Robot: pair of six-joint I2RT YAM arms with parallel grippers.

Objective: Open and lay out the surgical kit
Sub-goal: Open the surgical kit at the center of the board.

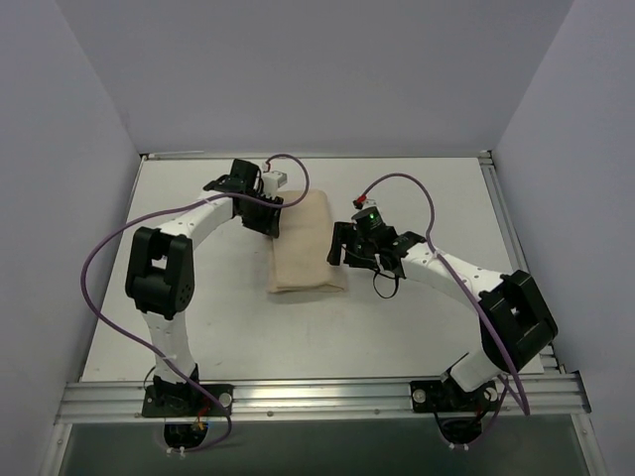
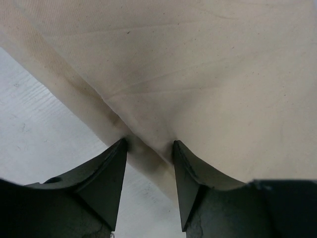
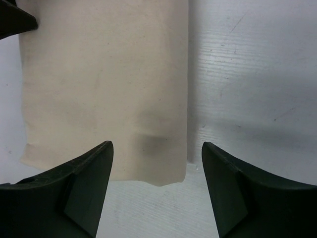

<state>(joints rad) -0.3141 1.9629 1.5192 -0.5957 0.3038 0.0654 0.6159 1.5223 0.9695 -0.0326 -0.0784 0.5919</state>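
The surgical kit lies as a folded beige cloth bundle in the middle of the white table; whatever it holds is hidden inside. My left gripper is at the bundle's far left edge. In the left wrist view its fingertips press against a raised fold of the cloth, which bunches between them at the left gripper. My right gripper hovers by the bundle's right side. Seen from the right wrist, it stands open over a corner of the cloth and touches nothing.
The white table is bordered by a metal rail along the near edge and grey walls on the other sides. Purple cables loop off both arms. A dark part of the left arm shows in the right wrist view.
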